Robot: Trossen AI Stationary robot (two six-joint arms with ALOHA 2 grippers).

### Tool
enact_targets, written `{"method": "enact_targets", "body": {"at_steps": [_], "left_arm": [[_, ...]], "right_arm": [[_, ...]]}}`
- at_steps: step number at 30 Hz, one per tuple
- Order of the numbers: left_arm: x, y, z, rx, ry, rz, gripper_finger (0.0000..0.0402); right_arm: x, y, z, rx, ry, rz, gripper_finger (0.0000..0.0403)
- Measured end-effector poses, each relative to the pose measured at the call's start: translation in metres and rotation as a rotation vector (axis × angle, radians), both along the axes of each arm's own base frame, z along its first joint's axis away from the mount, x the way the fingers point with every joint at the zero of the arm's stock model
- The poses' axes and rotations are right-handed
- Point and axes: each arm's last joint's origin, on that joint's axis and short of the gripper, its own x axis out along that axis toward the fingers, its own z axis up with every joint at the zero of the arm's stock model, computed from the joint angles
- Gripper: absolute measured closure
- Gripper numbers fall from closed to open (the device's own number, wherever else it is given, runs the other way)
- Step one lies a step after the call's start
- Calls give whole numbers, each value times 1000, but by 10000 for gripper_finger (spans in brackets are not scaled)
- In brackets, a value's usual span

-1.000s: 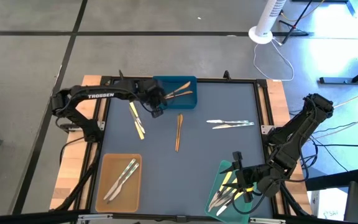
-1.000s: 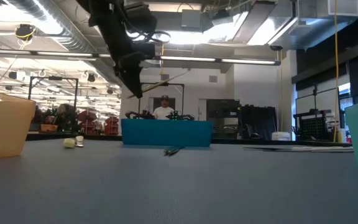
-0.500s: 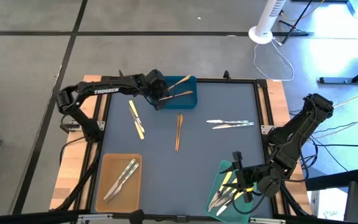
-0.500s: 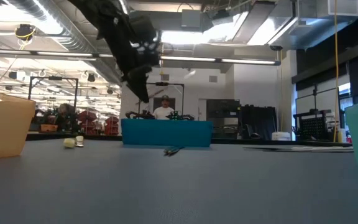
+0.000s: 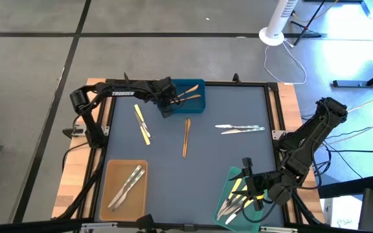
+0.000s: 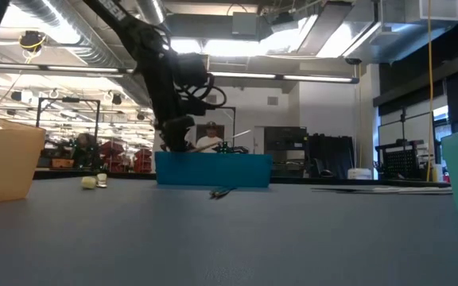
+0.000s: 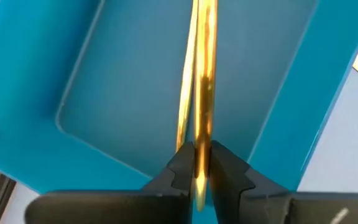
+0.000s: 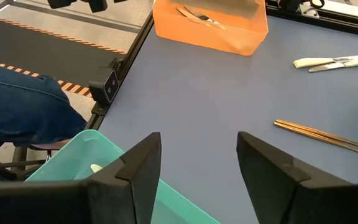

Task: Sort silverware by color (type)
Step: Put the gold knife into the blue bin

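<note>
Silverware, high view: wood-brown pieces (image 5: 188, 97) lie in the blue tray (image 5: 196, 105) at the far edge of the tabletop (image 5: 206, 149), left of centre. Left pincer (image 5: 168, 103) sits over that tray's left end. A brown pair (image 5: 186, 136) lies mid-tabletop, a pale yellow pair (image 5: 142, 122) to its left, a silvery pair (image 5: 239, 129) to its right. Tan tray (image 5: 109, 200) near left w/ silvery pieces (image 5: 127, 186); green tray (image 5: 227, 188) near right w/ yellow and silvery pieces (image 5: 239, 199). Right pincer (image 5: 251, 188) waits over the green tray.

Low view: left pincer (image 6: 174, 143) hangs just above the blue tray's (image 6: 213, 170) rim; a utensil tip (image 6: 241, 134) sticks up to its right. Brown pair (image 6: 222, 191) on tabletop in front of the tray. A person (image 6: 209, 139) stands in the room behind.

Left wrist view: pincer (image 7: 199, 163) narrow, clamped on a brown utensil (image 7: 204, 74), a second thin brown piece alongside, both over the blue tray's floor (image 7: 129, 93).

Right wrist view: pincer (image 8: 197, 165) wide, holding nothing, above the green tray's rim (image 8: 86, 149). Beyond: brown pair (image 8: 322, 137), yellow pair (image 8: 334, 61), tan tray (image 8: 213, 34).
</note>
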Motion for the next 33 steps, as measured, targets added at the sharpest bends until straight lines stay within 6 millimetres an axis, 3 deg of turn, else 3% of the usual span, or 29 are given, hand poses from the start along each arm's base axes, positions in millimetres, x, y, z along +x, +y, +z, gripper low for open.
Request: {"method": "enact_targets", "body": {"at_steps": [24, 33], "left_arm": [[0, 0, -1, 5, 3, 3, 377], [0, 0, -1, 11, 6, 7, 351]], "right_arm": [[0, 0, 0, 0, 0, 0, 203], [0, 0, 0, 0, 0, 0, 203]]}}
